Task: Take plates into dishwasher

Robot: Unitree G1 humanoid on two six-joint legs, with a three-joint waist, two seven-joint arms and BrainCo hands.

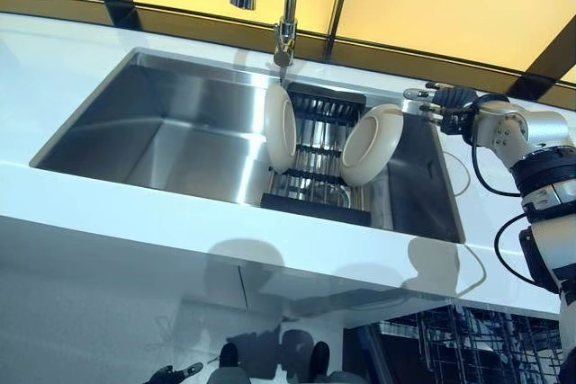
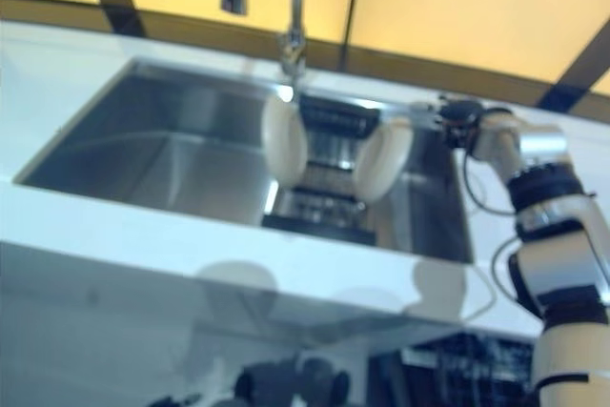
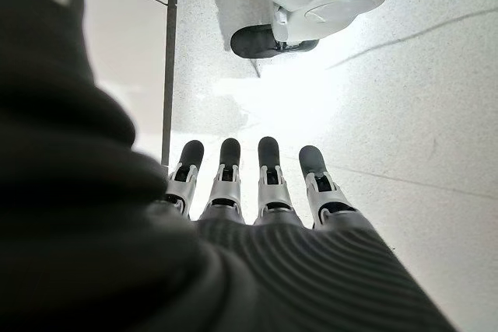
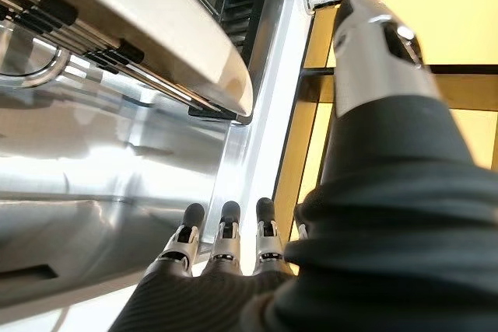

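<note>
The right hand [image 1: 443, 101] hovers at the sink's [image 1: 180, 146] far right corner, fingers straight and holding nothing; its wrist view shows the fingers [image 4: 226, 227] reaching out over the steel rim with no plate between them and the thumb. Two cream plates stand on edge in the dark rack [image 1: 317, 164] inside the sink: the near plate [image 1: 371, 146] leans just beside the hand, on its inner side and a little lower, and the far plate [image 1: 281, 128] stands across the rack from it, under the tap [image 1: 286, 15]. The step in hand looks like the reach for the near plate. To do it well, I would bring the hand down and inward so the fingers pass behind the plate's upper rim with the thumb on the front face, then close on the rim only, well above the rack's bars. The plate leans and is glazed, so a shallow pinch may slip; a deeper hold looks safer. Lift straight up out of the slot before swinging away, or the lower edge may catch on the rack or knock the sink wall beside it. The dishwasher basket [image 1: 468, 343] lies below the counter [image 1: 135, 222], under the right arm, so the carry goes down and back towards the robot. The left hand [image 3: 257, 184] hangs low over the floor, fingers straight, empty.
</note>
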